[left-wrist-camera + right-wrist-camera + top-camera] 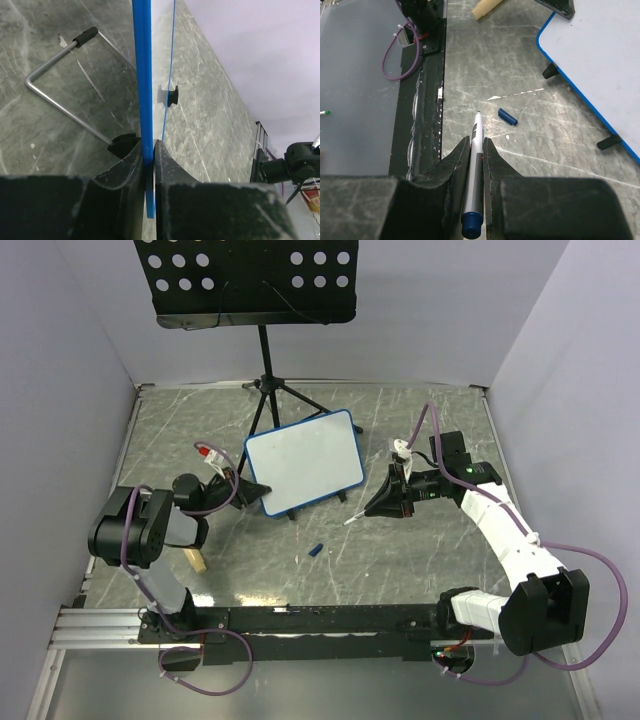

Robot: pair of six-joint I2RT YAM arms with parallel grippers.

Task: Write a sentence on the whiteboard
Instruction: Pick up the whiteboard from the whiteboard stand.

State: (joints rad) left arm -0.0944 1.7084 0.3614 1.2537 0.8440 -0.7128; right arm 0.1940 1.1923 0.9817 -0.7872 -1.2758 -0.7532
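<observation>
Clamping the smooth blue-rimmed whiteboard [305, 462] edge-on are the left jaws; right jaws squeeze a slim cylindrical marker [476, 165].

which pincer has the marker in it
The right pincer, shut on the marker with its uncapped tip pointing forward. The left pincer grips the whiteboard by its blue edge instead.

Black music stand [250, 295] at back; blue cap [315, 550] on table [400, 570].

The top view looks down from above and behind on the whole bench [420, 570]. Wrist views sit close behind the left fingers [125, 170] and right fingers [454, 165]; all three show the whiteboard [305, 462].
</observation>
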